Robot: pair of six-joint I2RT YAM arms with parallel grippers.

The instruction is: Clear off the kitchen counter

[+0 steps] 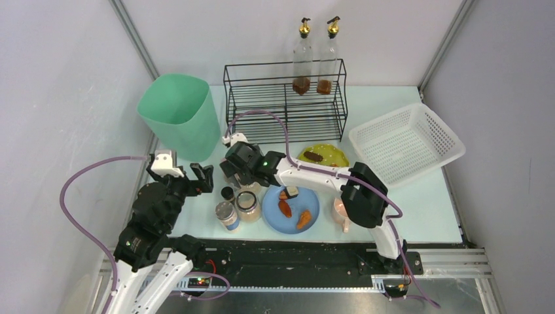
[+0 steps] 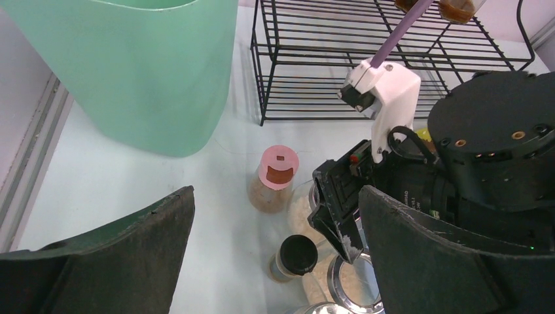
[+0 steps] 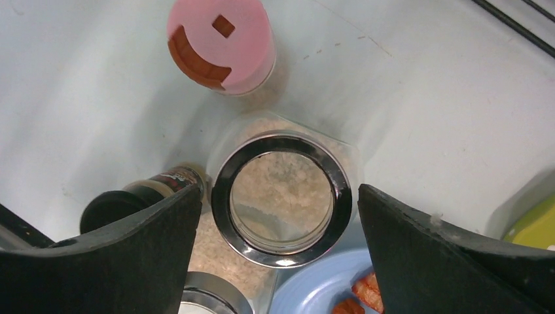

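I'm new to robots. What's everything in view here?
kitchen counter: 1, pale mint-white, under everything
bin: 1, green, back left
wire rack: 1, black, back centre
bottles: 2, clear, brown liquid, on rack
basket: 1, white, right
yellow plate: 1, yellow-green, before rack
blue plate: 1, blue, front centre, with food
cup: 1, pink, right of blue plate
jars: 4, glass, left of blue plate
left gripper: 1, black, open, near bin
right gripper: 1, black, open, over jars
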